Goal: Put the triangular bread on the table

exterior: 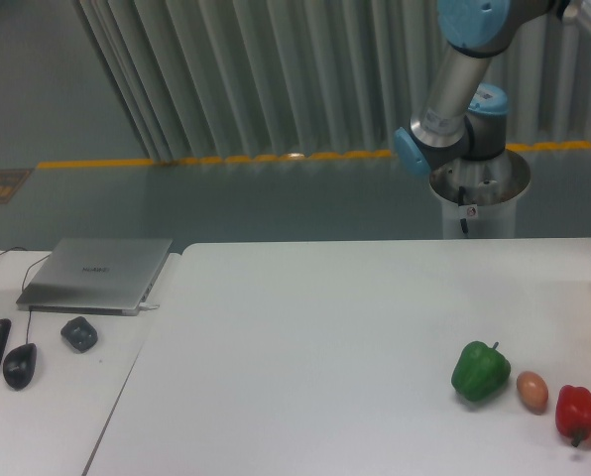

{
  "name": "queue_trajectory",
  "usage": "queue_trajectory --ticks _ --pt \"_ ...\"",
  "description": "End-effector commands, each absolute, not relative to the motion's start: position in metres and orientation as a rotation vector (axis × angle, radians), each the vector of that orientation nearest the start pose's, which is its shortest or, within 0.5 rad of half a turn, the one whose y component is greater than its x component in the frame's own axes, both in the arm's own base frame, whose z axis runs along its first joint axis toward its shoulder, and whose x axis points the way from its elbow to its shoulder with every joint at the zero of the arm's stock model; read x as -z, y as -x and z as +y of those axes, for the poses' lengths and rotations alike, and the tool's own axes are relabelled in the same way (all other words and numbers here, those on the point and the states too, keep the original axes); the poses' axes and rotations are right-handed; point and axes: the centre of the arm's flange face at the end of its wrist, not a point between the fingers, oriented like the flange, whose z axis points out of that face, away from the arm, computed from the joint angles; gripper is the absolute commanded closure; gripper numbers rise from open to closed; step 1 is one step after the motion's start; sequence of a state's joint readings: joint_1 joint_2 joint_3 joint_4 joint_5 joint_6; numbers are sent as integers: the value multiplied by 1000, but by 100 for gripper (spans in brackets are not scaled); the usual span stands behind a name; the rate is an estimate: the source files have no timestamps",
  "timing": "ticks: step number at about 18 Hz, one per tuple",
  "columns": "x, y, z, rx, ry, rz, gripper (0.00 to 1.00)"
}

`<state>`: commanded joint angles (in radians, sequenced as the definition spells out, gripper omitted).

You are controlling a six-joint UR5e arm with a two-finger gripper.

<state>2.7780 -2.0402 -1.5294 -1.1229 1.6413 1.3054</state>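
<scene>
Gripper out of frame; we cannot tell its state. Triangular bread not visible either. Table (pixel 305 337) holds green pepper (pixel 480 370), egg-like thing (pixel 532 391), red pepper (pixel 578 414). We judge fetching underway; next, carry bread over bare tabletop.

Matt white table (pixel 325 327), glossy green pepper (pixel 480 370) and red pepper (pixel 578 413), brushed-metal laptop (pixel 97 274)

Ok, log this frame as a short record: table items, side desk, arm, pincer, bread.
table: large plain white top
items on it: green bell pepper, small tan oval egg-like thing, red bell pepper, in a row at right
side desk: closed grey laptop, black mouse
arm: grey and blue, behind table
pincer: out of frame
triangular bread: not visible
</scene>
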Motion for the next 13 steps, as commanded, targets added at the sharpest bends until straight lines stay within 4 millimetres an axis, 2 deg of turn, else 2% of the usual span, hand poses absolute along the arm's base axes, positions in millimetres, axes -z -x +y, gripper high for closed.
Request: queue_trajectory --ticks 2,3,4,8,9,10,13 --pt "-282 562 350 -64 3200 166 19" --pt "-282 562 350 -55 3203 164 35" --pt "-282 560 349 -34 3208 165 45" --pt "-287 556 351 5 3216 172 74" --pt "-289 556 351 20 3217 173 92" --pt "-289 555 350 34 3220 171 100" --pt "-293 554 351 50 3223 174 100"
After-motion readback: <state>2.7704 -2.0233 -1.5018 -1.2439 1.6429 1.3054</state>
